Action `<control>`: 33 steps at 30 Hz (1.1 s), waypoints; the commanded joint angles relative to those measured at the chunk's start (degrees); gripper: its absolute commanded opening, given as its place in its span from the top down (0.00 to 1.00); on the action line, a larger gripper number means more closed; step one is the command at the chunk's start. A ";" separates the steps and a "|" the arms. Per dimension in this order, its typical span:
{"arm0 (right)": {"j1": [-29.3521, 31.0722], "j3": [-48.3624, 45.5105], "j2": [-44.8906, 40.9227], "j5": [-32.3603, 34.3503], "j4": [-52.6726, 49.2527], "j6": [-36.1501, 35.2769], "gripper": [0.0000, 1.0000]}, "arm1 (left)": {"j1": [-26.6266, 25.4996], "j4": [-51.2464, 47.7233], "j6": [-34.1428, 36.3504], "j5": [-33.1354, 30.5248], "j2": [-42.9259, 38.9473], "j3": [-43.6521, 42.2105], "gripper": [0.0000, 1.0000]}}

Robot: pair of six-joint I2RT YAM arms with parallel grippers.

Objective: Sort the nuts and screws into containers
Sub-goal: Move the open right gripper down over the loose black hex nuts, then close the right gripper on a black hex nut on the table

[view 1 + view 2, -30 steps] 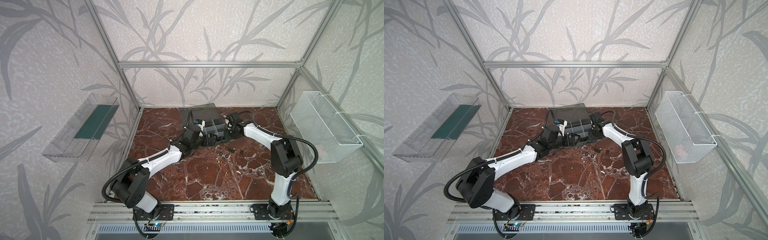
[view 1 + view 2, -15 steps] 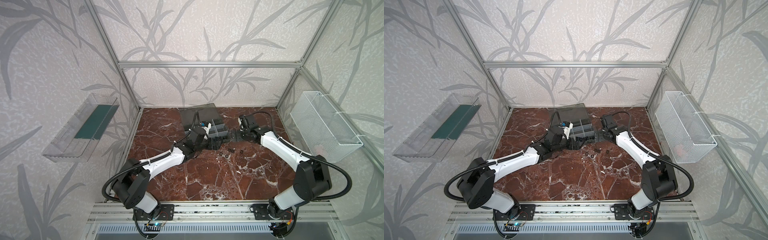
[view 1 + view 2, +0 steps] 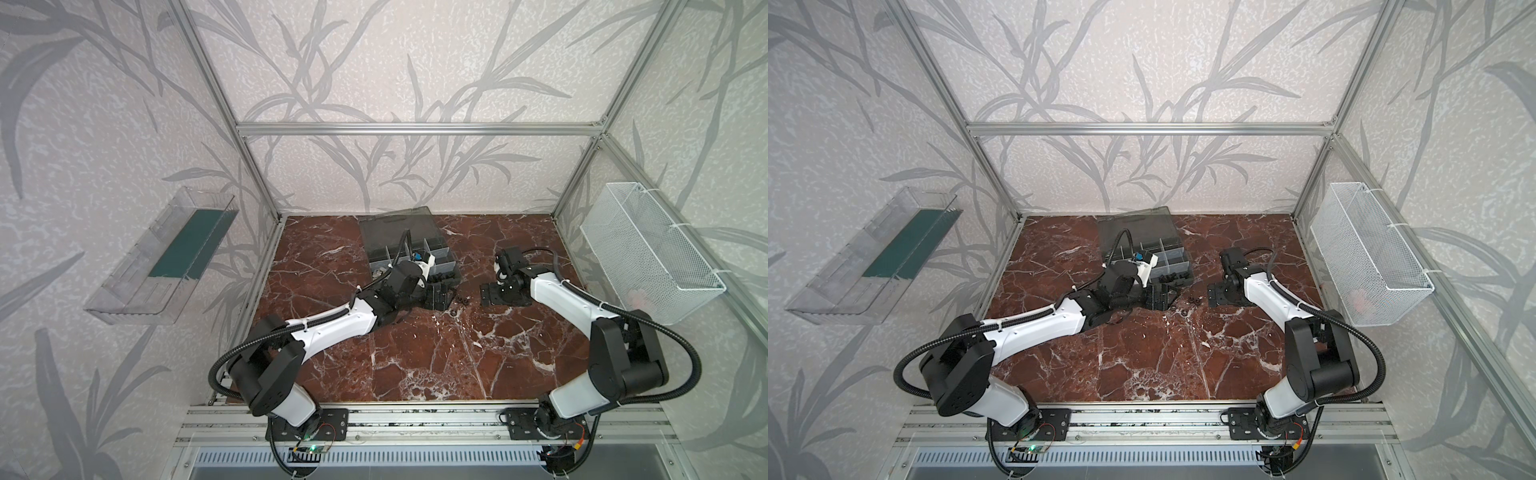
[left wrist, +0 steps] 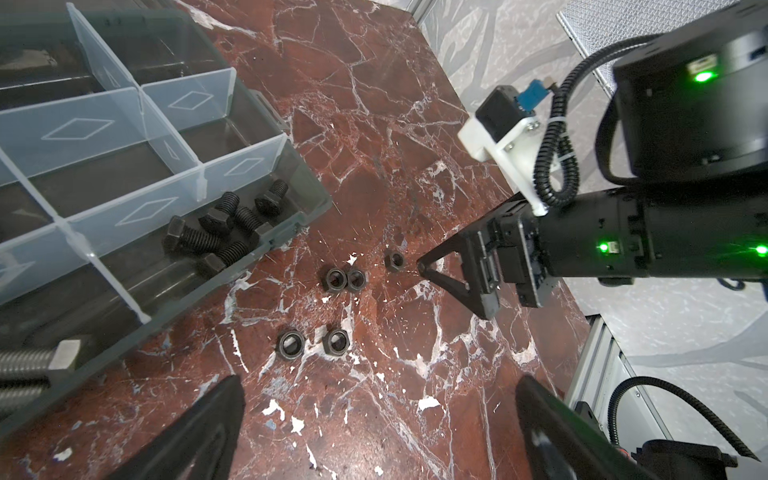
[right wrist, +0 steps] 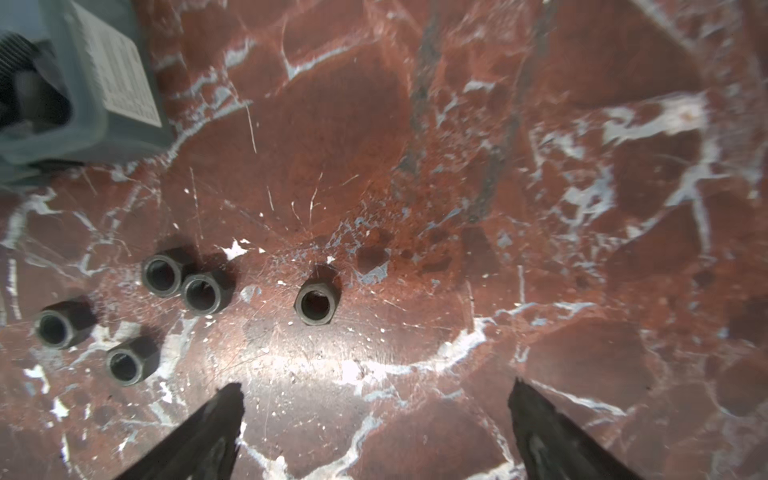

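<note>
At the back of the worktop point(image 3: 415, 357), left of centre, the case point(image 3: 395, 228) stands with its lid open. One corner compartment, the one nearest to the loose parts, already holds several black bolts point(image 4: 224, 232). Two silver bolts seem to lie in a compartment further along the same side. The other compartments that the left wrist view shows look empty.

Just in front of the case, the left fingers point(image 3: 436, 297) hang well above the worktop, spread wide, with nothing between them. Right of them, five black nuts point(image 4: 335, 279) lie on the bare worktop, near the case but outside it; two of them touch each other. Further right, the right fingers point(image 3: 490, 296) are also wide apart and empty, and they point toward the nearest nut point(image 5: 314, 305).

I judge that the bolts are sorted and the nuts are what remains. All five must go into a compartment, and none is picked up yet.
</note>
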 commanded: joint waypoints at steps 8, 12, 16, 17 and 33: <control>0.13 3.93 8.20 -5.16 0.00 -1.40 0.23 | -0.47 -0.23 1.25 -0.60 -0.07 1.67 0.01; 0.22 5.80 10.87 -6.14 -0.40 -1.95 0.31 | -0.43 -0.53 1.35 -0.77 0.04 1.73 0.01; 0.46 7.02 12.54 -6.19 -0.33 -2.13 0.38 | -0.43 -0.74 1.75 -1.04 0.08 1.78 0.01; 0.52 7.23 12.95 -6.15 -0.31 -2.12 0.39 | -0.44 -0.84 1.89 -1.18 0.06 1.82 0.01; 1.98 9.01 16.05 -4.76 -0.21 -2.46 0.55 | -0.43 -1.29 2.23 -1.38 0.30 2.07 0.01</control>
